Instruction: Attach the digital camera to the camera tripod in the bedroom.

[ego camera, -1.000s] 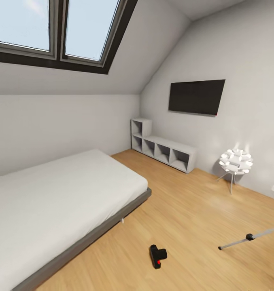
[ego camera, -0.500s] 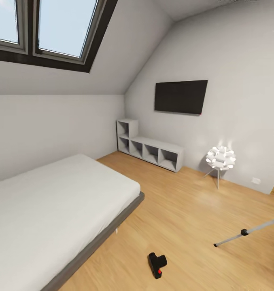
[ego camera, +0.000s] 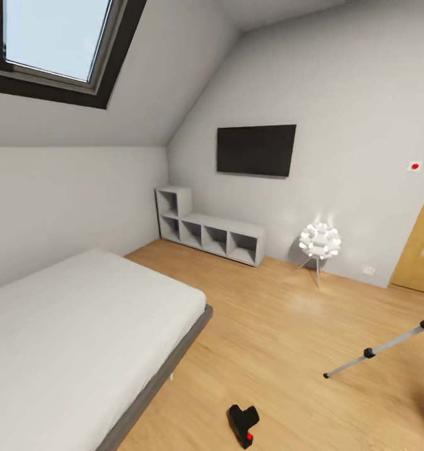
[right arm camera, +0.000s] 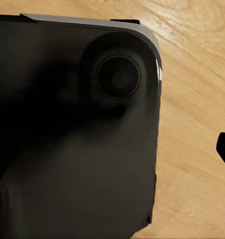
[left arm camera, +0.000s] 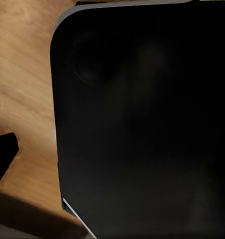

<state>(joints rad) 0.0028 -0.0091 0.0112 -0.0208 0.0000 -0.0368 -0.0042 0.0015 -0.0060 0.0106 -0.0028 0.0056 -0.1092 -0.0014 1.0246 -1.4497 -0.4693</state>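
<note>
The digital camera [ego camera: 243, 425] lies on the floor [ego camera: 280, 326] near the bed [ego camera: 80, 338]; the robot should approach squarely. Neither pincer's state can be told.

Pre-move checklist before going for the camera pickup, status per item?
1. Digital camera located: ok, lying on the wooden floor near the bed.
2. Camera tripod located: ok, one leg in head view at right; head out of frame.
3. Tripod standing upright: cannot tell.
4. Floor between camera and tripod leg free: ok.
5. Gripper states: cannot tell; wrist views face a dark panel.
6. Camera within reach: cannot tell.
</note>
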